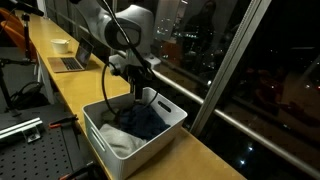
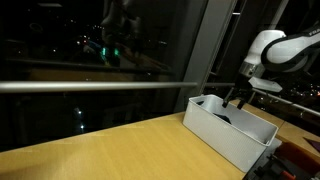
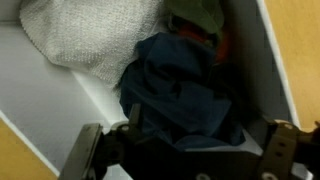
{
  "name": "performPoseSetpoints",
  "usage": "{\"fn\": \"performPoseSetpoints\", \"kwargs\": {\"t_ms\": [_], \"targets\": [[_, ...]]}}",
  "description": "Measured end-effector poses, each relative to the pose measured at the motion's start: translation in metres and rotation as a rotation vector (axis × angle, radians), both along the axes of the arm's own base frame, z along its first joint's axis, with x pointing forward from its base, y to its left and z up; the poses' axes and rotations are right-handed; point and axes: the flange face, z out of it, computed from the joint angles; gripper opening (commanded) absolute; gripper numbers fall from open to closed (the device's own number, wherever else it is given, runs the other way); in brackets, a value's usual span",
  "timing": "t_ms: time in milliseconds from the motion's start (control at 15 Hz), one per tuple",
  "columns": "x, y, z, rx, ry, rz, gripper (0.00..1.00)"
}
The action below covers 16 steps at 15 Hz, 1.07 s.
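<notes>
One gripper (image 3: 183,158): hung open over blue cloth (image 3: 180,95)
White cloth (image 3: 90,35): lay at 11 o'clock from it
Bin (image 1: 160,128): held both

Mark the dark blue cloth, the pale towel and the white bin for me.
dark blue cloth (image 3: 180,95), wrist view, middle of its crumpled folds.
pale towel (image 3: 90,35), wrist view, its textured top surface.
white bin (image 2: 220,135), in an exterior view, its long outer side wall.

The white arm (image 1: 112,22) is curled over at the top, wrist pointing pretty much straight down, and the hand (image 1: 138,88) hangs low with its two fingers (image 3: 88,155) spread wide apart.
</notes>
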Motion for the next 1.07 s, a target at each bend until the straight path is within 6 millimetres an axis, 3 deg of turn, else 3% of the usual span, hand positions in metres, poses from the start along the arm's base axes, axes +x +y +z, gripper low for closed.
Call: {"fn": "performPoseSetpoints", "kwargs": {"t_ms": [267, 467, 533, 667, 933, 1067], "targets": [[0.014, -0.014, -0.061, 0.050, 0.048, -0.026, 1.00], [0.031, -0.018, -0.094, 0.083, 0.075, -0.039, 1.00], [0.036, -0.020, -0.103, 0.090, 0.080, -0.046, 0.75], [0.046, -0.029, -0.122, 0.104, 0.097, -0.066, 0.66], [0.050, -0.048, -0.171, 0.145, 0.170, -0.125, 0.34], [0.052, -0.051, -0.179, 0.164, 0.194, -0.149, 0.20]]}}
